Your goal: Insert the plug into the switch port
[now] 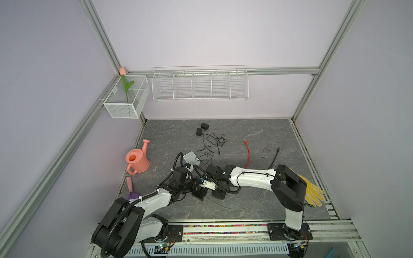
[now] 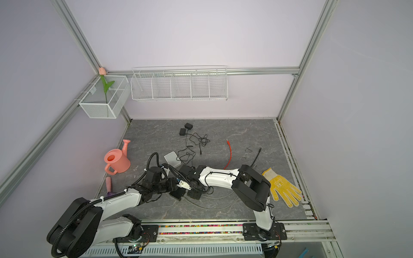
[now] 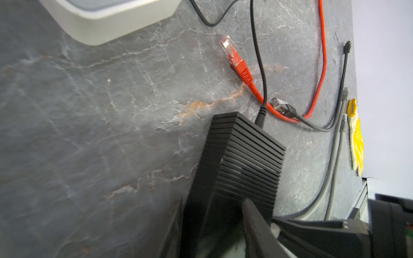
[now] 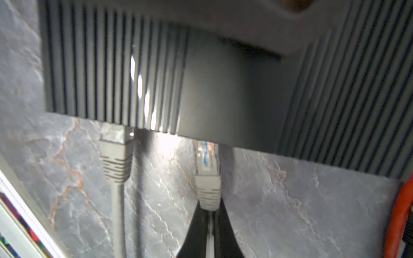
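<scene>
**Plug tip at the switch edge**

Pinching the grey plug (image 4: 207, 178) by its boot in the right claw (image 4: 209, 214), fingers pressed together on it. Meeting the port edge of the black switch (image 4: 223, 78) with the clear tip; depth of entry not discernible. Gripping that switch across its ribbed sides with the left claw (image 3: 214, 214), close over the counter (image 3: 89, 134). Seen alongside: second grey plug (image 4: 115, 156), already seated.

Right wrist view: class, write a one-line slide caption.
Right tool pinches a grey plug at the edge of the black switch, beside a second grey plug.
</scene>
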Tool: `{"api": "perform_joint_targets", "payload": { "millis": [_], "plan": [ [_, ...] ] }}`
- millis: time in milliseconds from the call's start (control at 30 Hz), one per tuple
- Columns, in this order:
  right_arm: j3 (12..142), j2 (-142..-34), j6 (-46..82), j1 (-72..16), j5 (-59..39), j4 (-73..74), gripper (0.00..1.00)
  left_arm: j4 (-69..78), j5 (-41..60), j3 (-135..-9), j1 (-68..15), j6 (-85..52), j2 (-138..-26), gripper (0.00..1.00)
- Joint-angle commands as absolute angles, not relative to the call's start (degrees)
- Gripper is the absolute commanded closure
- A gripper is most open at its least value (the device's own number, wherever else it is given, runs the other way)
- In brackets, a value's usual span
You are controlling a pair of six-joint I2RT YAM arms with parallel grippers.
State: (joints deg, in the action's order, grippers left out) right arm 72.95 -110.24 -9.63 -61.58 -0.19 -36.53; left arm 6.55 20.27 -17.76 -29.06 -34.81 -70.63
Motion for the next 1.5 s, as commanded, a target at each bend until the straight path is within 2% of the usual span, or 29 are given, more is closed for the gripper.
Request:
{"api": "perform_joint_targets", "payload": {
  "millis": [0, 267, 567, 1467],
  "plan": [
    [74.7, -109.4, -7.5, -60.1, 0.2, -27.9, 0.93, 1.9, 23.7, -17.0, -31.4, -34.0, -70.7, 0.57],
    [76.0, -110.8, -4.2, -58.5, 0.4, -28.0, 0.93, 1.3, 22.6, -17.1, -32.2, -34.2, -70.4, 0.58],
    [74.4, -110.2, -2.3, -61.8, -3.2, -25.2, 0.93, 0.7, 21.0, -16.5, -32.3, -34.9, -68.4, 0.59],
    [67.2, -105.4, 10.9, -66.4, 2.1, -20.2, 0.93, -1.3, 15.9, -15.2, -32.3, -37.0, -63.1, 0.59]
  ]
}}
